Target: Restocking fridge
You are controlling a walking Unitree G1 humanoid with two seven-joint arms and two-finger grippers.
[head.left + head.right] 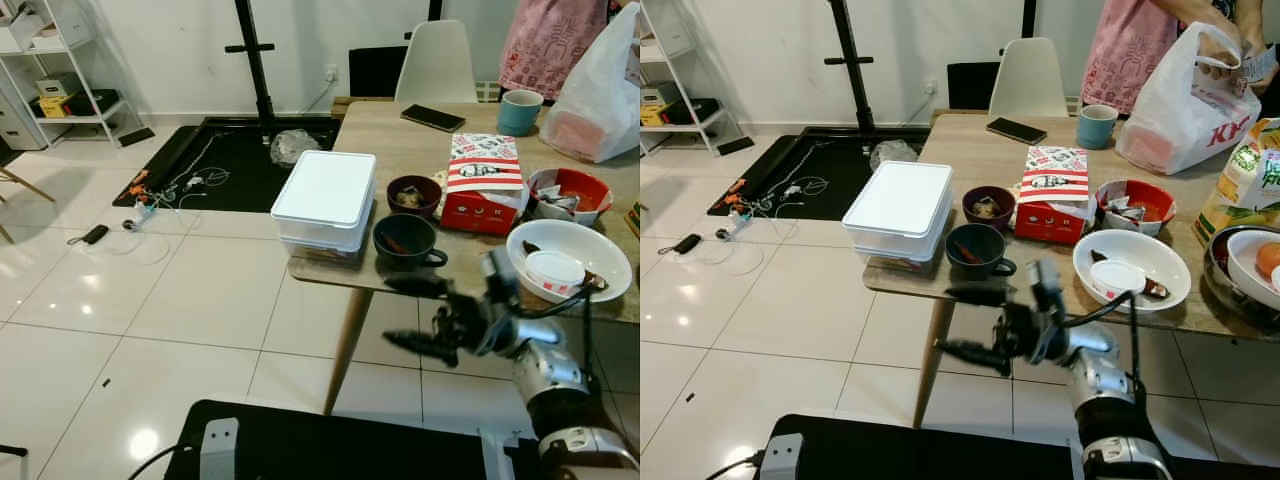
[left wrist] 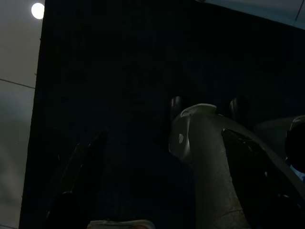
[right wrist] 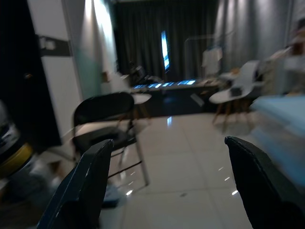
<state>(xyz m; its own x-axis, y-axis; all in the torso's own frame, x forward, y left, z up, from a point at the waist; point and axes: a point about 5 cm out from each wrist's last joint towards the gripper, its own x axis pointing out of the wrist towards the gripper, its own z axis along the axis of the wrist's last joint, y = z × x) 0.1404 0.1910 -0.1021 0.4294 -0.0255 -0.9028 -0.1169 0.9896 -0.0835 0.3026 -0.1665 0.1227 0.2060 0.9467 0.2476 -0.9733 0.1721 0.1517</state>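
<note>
On the wooden table [image 1: 970, 150] sit 2 dark bowls [image 1: 980, 248], 1 white lidded container [image 1: 900, 210], 1 red-and-white carton [image 1: 1054, 192], 1 teal mug [image 1: 1096, 126] and 1 phone [image 1: 1016, 130]. The container is a white rectangular box, lid on, at the table's near corner. The right gripper [image 1: 970, 325] hangs just below the table edge, fingers spread wide, holding nothing. The left gripper [image 2: 157, 181] is dim, fingers apart.

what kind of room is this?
Likely a home dining area: a wooden table with bowls and takeaway food, a white chair behind it, tiled floor. Right gripper hangs open by the table edge.
</note>
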